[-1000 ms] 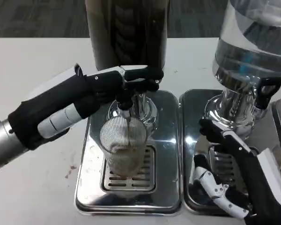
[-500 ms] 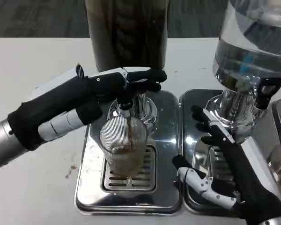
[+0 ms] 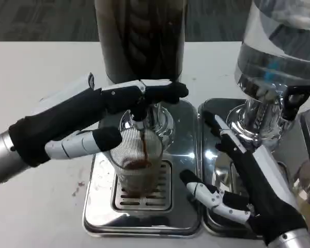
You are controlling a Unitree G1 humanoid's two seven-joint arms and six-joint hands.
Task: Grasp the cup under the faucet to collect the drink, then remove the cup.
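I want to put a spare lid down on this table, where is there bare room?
The white table lies bare at far left, behind the left hand, and in the near-left corner beside the left tray, apart from small brown spots. The middle is crowded: cup on the left tray, right hand over the right tray.

Polished metal, clear ribbed plastic, matt white table

The drip tray (image 3: 183,170) is mirror-bright steel with a slotted grille (image 3: 144,199); the cup (image 3: 137,165) on it is clear, finely ribbed and glossy. At 12 o'clock the dark dispenser (image 3: 139,36) is smooth and see-through; at 2 o'clock the water dispenser (image 3: 279,46) is clear over a chromed base. The left hand (image 3: 119,101) is matt black, the right hand (image 3: 248,191) black with glossy white plastic. The table (image 3: 36,67) is matt white.
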